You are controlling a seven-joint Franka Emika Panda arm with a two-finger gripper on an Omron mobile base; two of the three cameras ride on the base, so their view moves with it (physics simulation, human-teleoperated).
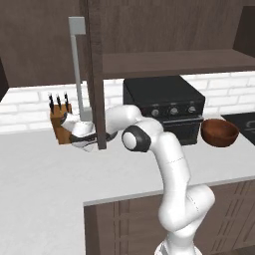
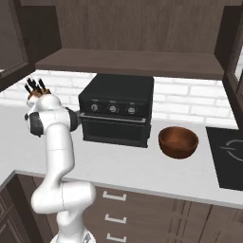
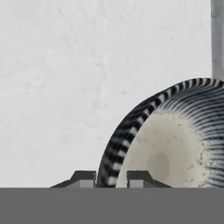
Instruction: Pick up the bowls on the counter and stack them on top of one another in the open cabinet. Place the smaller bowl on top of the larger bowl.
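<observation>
arm (image 1: 172, 164): bent low, reaching left | gripper (image 3: 111, 178): jaws nearly closed, narrow gap

You'll find no readable text, label, brand or number. The black toaster oven (image 2: 116, 110) shows three knobs with no legible markings; right of it, the dark cooktop (image 2: 226, 151) bears one pale ring outline.

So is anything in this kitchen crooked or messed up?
Nothing looks spilled or broken. The big glossy reddish-brown bowl stands upright on the pale counter beside the black toaster oven. The gripper pinches the rim of the small striped grey bowl, which is normal for picking it up.
</observation>
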